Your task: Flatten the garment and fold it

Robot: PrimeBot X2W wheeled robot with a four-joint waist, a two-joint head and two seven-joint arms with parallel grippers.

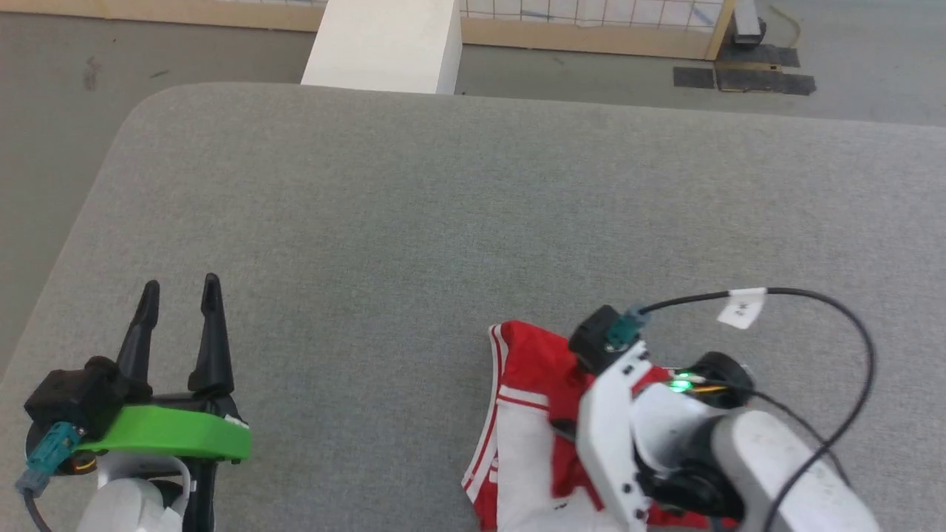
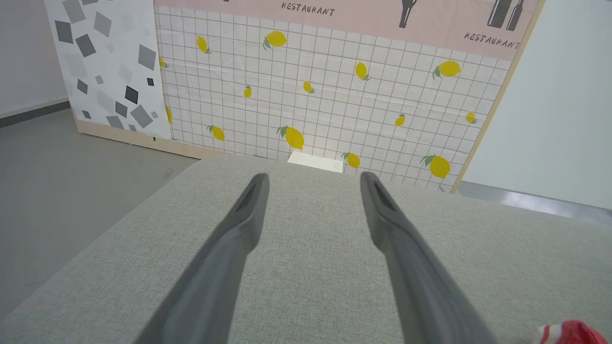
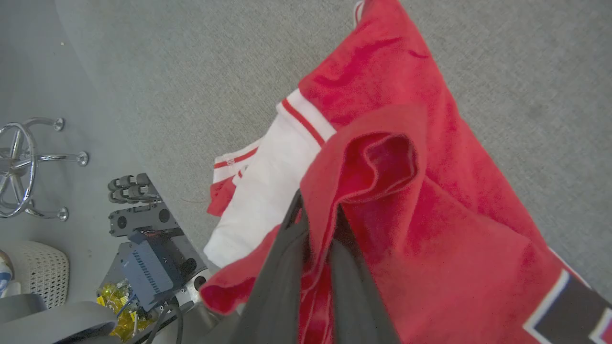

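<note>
Right hand: the right hand is clenched on a fold of the garment. Red cloth is pinched between its two dark fingers and bunches in a loop just past the tips.
Left hand: the left hand is released, its fingers spread with nothing between them. It sits over bare desk at the near left, well apart from the garment.
Garment: it lies crumpled on the near right part of the desk, under the right wrist. It has a red body and a white sleeve with red-white stripe trim.
Print on garment: a black patch with a white outline shows in the corner of the right wrist view; too little of it shows to read.
Cable tag: a white tag hangs on the black cable over the right wrist; its writing is too small to read.
Desk: the desk has a grey woven cloth top with a rounded far-left corner.
Floor: the floor is smooth and grey, with dark patches at the far right.
White block: a white block stands just beyond the desk's far edge.
Beside the desk: a chrome stool base and a white basket stand on the floor.
Back wall: a tiled panel has a white grid dotted with yellow lemons. A grey-speckled panel stands to its left in the left wrist view.
Writing: the word "RESTAURANT" appears twice on the pink band above the tiles, next to dark bottle shapes.
</note>
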